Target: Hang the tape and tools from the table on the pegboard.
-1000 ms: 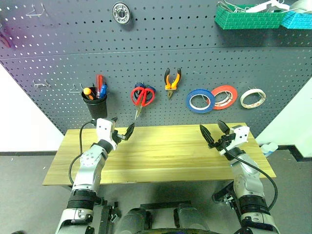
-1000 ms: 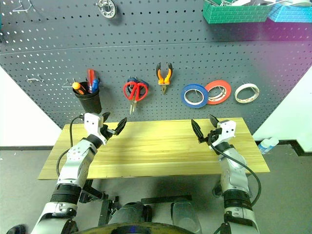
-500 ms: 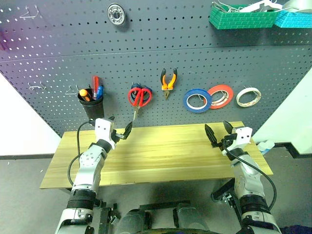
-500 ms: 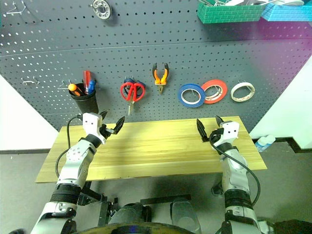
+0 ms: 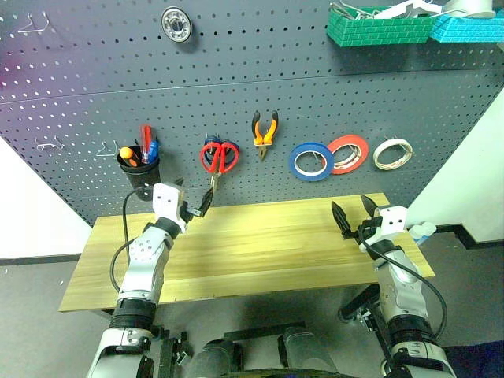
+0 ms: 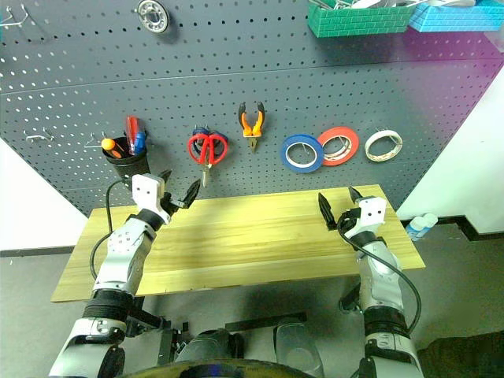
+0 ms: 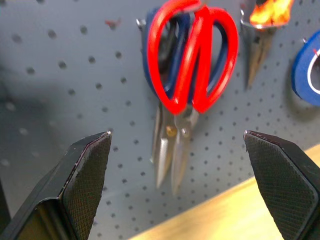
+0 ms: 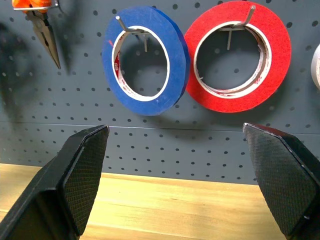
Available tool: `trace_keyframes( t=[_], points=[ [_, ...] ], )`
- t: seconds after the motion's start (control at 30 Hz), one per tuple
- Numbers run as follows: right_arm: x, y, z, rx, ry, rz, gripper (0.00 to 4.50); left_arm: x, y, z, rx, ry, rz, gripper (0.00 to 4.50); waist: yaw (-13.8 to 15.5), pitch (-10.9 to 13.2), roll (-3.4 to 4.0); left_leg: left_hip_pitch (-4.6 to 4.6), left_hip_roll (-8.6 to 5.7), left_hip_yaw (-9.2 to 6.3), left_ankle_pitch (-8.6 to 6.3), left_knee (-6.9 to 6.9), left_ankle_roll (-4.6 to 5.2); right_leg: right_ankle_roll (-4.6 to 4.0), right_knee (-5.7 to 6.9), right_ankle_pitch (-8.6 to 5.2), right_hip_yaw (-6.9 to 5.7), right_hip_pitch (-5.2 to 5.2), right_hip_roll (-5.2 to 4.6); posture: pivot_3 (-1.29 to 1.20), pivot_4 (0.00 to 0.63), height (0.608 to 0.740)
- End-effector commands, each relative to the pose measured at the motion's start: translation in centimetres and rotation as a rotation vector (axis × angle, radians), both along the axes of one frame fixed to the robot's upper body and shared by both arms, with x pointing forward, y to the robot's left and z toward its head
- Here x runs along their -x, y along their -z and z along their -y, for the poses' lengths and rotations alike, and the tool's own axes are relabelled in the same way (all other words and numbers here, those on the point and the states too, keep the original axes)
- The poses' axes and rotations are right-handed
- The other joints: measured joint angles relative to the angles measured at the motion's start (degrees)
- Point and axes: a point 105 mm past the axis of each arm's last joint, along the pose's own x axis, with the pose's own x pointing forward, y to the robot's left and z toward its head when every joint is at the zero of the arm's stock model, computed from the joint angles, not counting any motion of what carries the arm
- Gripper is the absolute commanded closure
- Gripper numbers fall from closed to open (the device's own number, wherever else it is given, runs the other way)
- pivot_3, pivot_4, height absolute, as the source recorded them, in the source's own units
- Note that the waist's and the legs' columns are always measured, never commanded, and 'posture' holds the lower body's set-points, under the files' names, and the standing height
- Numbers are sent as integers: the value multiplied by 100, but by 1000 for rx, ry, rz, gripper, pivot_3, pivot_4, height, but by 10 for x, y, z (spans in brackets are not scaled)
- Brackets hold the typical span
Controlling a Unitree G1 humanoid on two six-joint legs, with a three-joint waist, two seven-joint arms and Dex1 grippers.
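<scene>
The left tool (image 5: 195, 208) hovers over the back left part of the bench (image 5: 260, 252), its two black fingers spread wide apart and holding nothing, pointing toward the pegboard (image 5: 236, 102). The right tool (image 5: 353, 214) hovers over the back right part of the bench, fingers likewise spread wide and empty. The wood-grain bench top beneath them carries nothing. Straight ahead of the left tool, the red scissors (image 7: 192, 60) hang on the pegboard in front of a pair of blue scissors (image 7: 152, 65), blades pointing down. Just right of them hang the orange and black pliers (image 5: 263, 132), nose down. Ahead of the right tool, the blue tape (image 8: 145, 60) hangs from a wire hook, with a red tape roll (image 8: 235, 55) beside it, the blue roll's edge overlapping the red one, and a white tape roll (image 5: 392, 153) further right. Left of the scissors, a black cup (image 5: 139, 175) fixed to the board holds an orange and black screwdriver (image 5: 129, 153) along with a red and a blue one. High on the board sit a round metal part (image 5: 174, 24) and green (image 5: 378, 27) and turquoise baskets (image 5: 468, 27).
</scene>
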Motion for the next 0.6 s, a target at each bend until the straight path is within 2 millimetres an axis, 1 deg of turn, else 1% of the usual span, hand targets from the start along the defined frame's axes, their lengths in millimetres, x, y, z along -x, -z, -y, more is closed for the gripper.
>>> trace_keyframes(
  t=[0.03, 0.2, 0.3, 0.47, 0.6],
  points=[
    [-8, -14, -7, 14, -13, 56, 0, -5, -19, -8, -18, -22, 75, 62, 2, 0, 0, 0, 0, 0, 0, 0, 0, 0, 0, 0, 0, 0, 0, -204, 0, 740],
    [-9, -11, -11, 33, -28, 50, 0, -1, -16, -9, -18, -29, 68, 62, 19, 0, 0, 0, 0, 0, 0, 0, 0, 0, 0, 0, 0, -1, 0, -189, 0, 740],
    [-12, -13, -9, 28, -23, 51, 0, 3, -14, -9, -17, -31, 66, 62, 21, -1, 0, 0, 0, -1, 0, 0, 0, 0, 0, 0, 0, 0, 0, -180, 0, 740],
    [-14, -14, -10, 35, -35, 55, 0, 5, -12, -6, -18, -25, 61, 62, 33, -1, 0, 0, 0, -2, 0, 0, 0, 0, 1, 0, 0, -1, 0, -175, 0, 740],
    [-15, -17, -12, 22, -41, 67, 0, 5, -14, -7, -24, -40, 67, 62, 38, -1, -1, 0, -1, -2, 0, 0, 0, 0, 0, 0, -1, 0, 0, -181, 0, 740]
  ],
)
